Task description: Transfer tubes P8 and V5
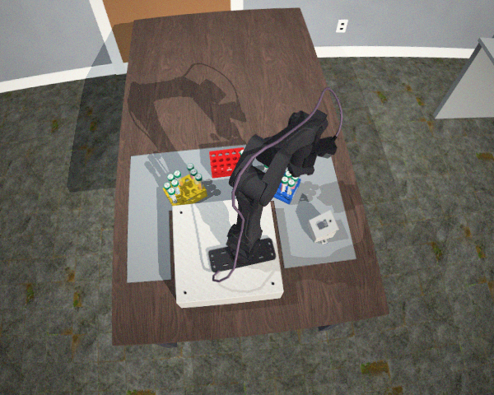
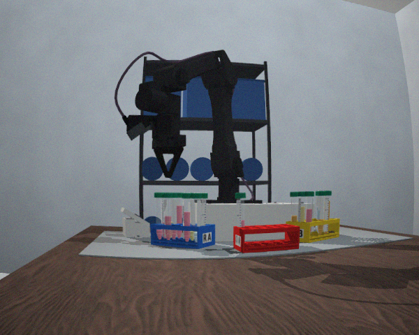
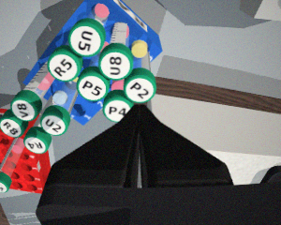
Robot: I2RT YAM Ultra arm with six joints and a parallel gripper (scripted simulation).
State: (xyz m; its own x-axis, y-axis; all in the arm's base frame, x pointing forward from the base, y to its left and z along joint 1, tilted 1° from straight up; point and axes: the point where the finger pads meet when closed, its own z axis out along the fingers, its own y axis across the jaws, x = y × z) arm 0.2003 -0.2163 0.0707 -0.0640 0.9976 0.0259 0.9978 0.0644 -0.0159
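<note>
My gripper point(image 2: 168, 175) point(image 3: 139, 113) is shut and empty, high above and beside the blue rack RA point(image 1: 285, 199) point(image 2: 166, 243) point(image 3: 152, 47). In the wrist view, green-capped tubes U5, R5, U8, P5, P2, P4, V8, U2, R8 and R4 cluster over RA; no P8 label is readable. Tube V5 point(image 2: 239, 195) point(image 3: 0, 183) stands upright in the red rack QR point(image 1: 219, 174) point(image 2: 292, 236) point(image 3: 43, 175). The yellow rack RB point(image 1: 198, 197) point(image 2: 329, 236) holds several capped tubes; their labels are too small to read, and the wells beneath them are hidden.
A white box point(image 1: 323, 231) point(image 2: 133, 229) stands on the mat right of RA in the top view; no lit lamp can be made out. The arm's white base block point(image 1: 226, 220) lies between RB and that box. The arm partly covers QR and RA in the top view.
</note>
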